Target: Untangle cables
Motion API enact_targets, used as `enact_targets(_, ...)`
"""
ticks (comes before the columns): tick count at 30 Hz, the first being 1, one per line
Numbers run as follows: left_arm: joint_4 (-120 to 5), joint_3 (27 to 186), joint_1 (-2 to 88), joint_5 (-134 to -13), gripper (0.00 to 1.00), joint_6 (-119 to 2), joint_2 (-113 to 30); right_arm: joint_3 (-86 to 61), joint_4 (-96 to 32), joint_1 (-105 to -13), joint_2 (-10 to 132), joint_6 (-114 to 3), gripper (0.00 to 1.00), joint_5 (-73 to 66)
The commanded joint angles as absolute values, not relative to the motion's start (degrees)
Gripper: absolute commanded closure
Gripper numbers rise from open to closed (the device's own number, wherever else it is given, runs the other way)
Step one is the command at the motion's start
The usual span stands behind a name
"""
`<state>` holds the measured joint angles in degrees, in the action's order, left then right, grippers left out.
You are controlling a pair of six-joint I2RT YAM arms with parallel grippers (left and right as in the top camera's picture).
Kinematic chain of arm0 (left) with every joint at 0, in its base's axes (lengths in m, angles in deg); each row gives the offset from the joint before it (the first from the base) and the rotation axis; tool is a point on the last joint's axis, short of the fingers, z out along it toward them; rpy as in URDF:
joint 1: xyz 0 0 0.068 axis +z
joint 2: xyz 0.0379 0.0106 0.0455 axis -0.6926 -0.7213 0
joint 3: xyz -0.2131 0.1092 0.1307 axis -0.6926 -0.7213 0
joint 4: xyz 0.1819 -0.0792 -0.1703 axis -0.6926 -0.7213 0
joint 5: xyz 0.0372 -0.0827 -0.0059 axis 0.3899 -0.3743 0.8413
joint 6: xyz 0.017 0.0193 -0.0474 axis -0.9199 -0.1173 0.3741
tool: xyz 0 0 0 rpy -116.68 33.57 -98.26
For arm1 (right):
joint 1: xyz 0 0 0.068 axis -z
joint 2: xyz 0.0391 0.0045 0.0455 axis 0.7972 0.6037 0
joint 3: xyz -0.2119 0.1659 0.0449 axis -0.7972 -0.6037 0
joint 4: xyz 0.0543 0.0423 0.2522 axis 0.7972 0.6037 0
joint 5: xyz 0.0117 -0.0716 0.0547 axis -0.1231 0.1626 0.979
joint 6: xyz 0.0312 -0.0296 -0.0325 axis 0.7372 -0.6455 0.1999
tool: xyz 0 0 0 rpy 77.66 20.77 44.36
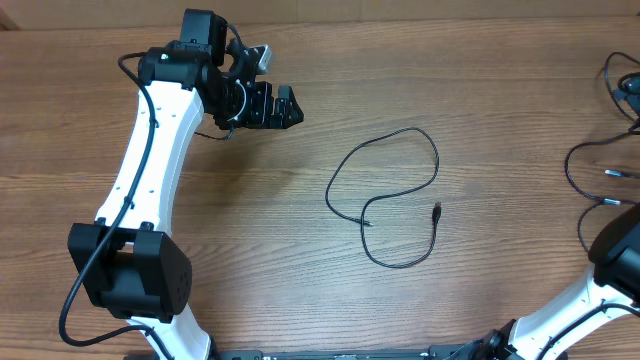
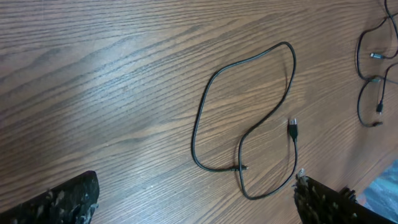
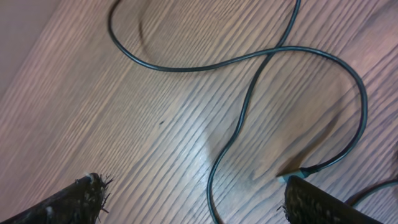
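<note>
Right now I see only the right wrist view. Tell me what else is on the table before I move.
Observer: One cable lies alone in a loose loop at the middle of the table.
Operator: Report the left tool.
Observer: The left tool is open and empty, off to the left of that loop and clear of it.
Operator: Describe my side from above.
Observer: The other cables lie at the table's right edge, with two silver-tipped plugs showing.
</note>
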<state>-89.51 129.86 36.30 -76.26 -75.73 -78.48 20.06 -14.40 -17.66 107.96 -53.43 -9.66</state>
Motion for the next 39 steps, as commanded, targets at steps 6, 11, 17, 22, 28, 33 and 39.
enact_targets(6,-89.3,130.6,36.2,-77.1,0.0,-76.5,-79.5,21.2,-10.3,-18.8,93.9,-55.2,0.0,-1.6)
enact_targets(11,-89.3,130.6,35.8,-76.6,0.0,-75.9,-79.4,21.2,-5.4,-22.0,87.9,-55.2,0.0,0.5)
enact_targets(17,-90.4,130.6,34.4,-69.6,0.0,-75.7,-78.9,21.2,-0.7,-29.5,84.8,-61.7,0.0,2.2)
enact_targets(22,-90.8,130.6,34.3,-68.2,0.0,-75.5,-78.9,20.9,2.9,-36.7,85.0,-70.7,0.0,2.4)
enact_targets(28,-90.8,130.6,34.3,-68.2,0.0,-75.5,-78.9,20.9,3.7,-42.5,85.0,-73.1,0.0,2.3)
enact_targets(33,-90.8,130.6,34.3,-68.2,0.0,-75.5,-78.9,20.9,3.0,-43.9,85.0,-72.6,0.0,2.5)
enact_targets(39,-90.8,130.6,34.3,-68.2,0.0,-75.5,-78.9,20.9,3.5,-44.2,85.7,-75.2,0.0,8.0)
